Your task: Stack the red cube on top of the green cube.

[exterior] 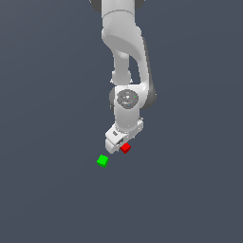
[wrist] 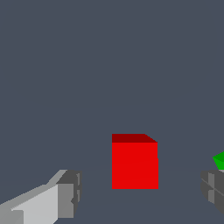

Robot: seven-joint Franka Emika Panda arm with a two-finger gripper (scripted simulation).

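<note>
The red cube (exterior: 125, 148) lies on the grey floor right under the white gripper (exterior: 118, 144). In the wrist view the red cube (wrist: 134, 165) sits between the two grey fingertips (wrist: 69, 193), with a clear gap on each side. The gripper (wrist: 140, 192) is open and touches nothing. The green cube (exterior: 102, 161) lies on the floor a short way off, toward the exterior view's left and nearer the camera. In the wrist view only a corner of the green cube (wrist: 219, 160) shows, just beyond the other fingertip.
The white arm (exterior: 124, 57) reaches down from the top of the exterior view. Plain dark grey floor (exterior: 190, 190) lies all around the two cubes.
</note>
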